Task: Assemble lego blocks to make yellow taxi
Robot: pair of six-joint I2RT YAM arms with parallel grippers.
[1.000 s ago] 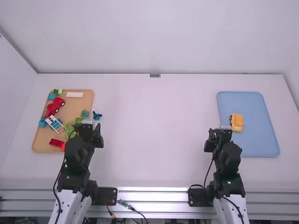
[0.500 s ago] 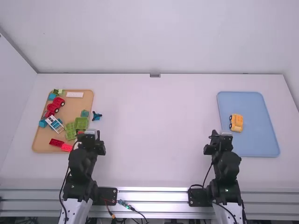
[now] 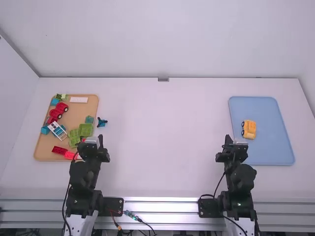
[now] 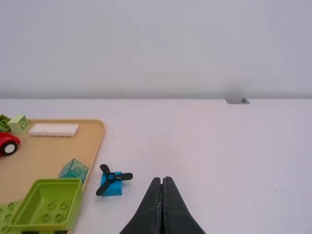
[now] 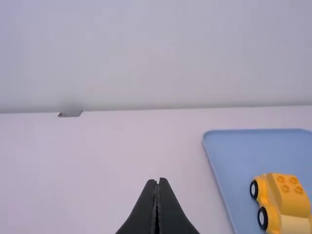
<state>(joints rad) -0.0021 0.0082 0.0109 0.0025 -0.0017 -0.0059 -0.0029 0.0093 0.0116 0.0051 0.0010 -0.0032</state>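
yellow taxi (image 3: 249, 129) near left edge of blue tray (image 3: 268, 153)
probably light, stiff, slick; grip body above wheels (image 5: 262, 219). left gripper (image 4: 163, 179) and right gripper (image 5: 157, 181) pinched closed, empty.

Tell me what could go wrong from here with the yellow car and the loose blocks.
The yellow car sits on the blue tray, ahead of the right arm, so a low swing might bump it. The propeller piece lies just outside the tan tray; the left arm could sweep it away.

Taxi (image 5: 291, 200): yellow plastic, semi-matt.
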